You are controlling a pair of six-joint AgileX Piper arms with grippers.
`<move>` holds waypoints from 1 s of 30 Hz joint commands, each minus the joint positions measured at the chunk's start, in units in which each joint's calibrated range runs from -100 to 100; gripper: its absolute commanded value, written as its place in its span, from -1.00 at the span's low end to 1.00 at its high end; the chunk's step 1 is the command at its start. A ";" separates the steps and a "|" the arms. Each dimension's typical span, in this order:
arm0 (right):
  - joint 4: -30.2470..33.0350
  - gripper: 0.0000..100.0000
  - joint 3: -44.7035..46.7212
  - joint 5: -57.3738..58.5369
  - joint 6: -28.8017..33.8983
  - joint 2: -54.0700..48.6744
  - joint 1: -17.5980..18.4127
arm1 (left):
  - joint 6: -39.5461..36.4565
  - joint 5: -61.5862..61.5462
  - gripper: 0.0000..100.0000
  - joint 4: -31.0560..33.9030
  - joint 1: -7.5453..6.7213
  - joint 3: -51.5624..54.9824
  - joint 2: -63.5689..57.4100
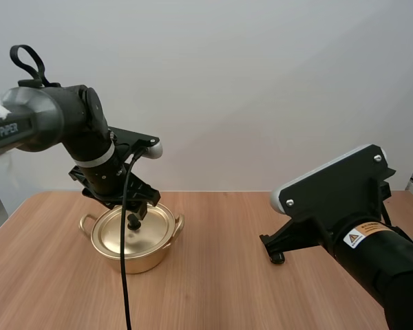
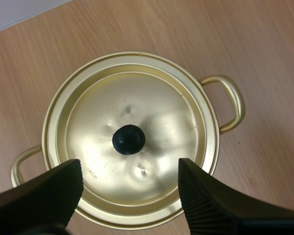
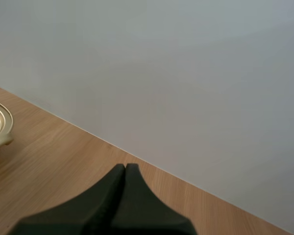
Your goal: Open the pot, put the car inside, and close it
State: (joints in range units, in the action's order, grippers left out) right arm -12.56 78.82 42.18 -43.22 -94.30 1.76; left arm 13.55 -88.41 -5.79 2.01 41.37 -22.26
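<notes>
The wooden table (image 1: 227,289) fills the lower half of the high view. Our right arm (image 1: 358,227) sits bulky at the lower right, and our left arm (image 1: 69,124) reaches in from the upper left. The gold pot (image 1: 134,260) stands on the table, left of centre in the high view, with a loop handle at each side. Its lid (image 1: 151,230) is seated on it, so the pot is closed. Our left gripper (image 2: 129,164) hangs directly over the lid with its fingers (image 2: 54,191) spread wide, one to each side of the black knob (image 2: 128,139) and clasping nothing. Our right gripper (image 3: 125,169) is well apart from the pot, its fingers pressed together into one dark wedge above bare table.
</notes>
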 commanded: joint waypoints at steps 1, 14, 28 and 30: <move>0.01 -1.00 -0.01 0.04 -0.01 0.05 -0.05 | 0.13 0.30 0.85 0.11 -0.01 0.06 1.89; -0.11 -1.00 -0.01 0.02 -0.01 0.05 -0.05 | 1.08 2.33 0.77 0.16 -0.01 0.04 6.50; -0.11 -1.00 -0.01 0.02 -0.01 0.05 -0.05 | 1.91 6.48 0.77 0.06 -0.01 0.04 9.50; -0.11 -1.00 -0.01 0.02 -0.01 0.05 -0.05 | 1.91 7.69 0.77 -0.05 -0.01 0.04 9.47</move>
State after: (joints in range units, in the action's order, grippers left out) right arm -12.70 78.82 42.18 -43.22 -94.30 1.76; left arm 15.40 -81.17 -5.72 2.01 41.37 -12.81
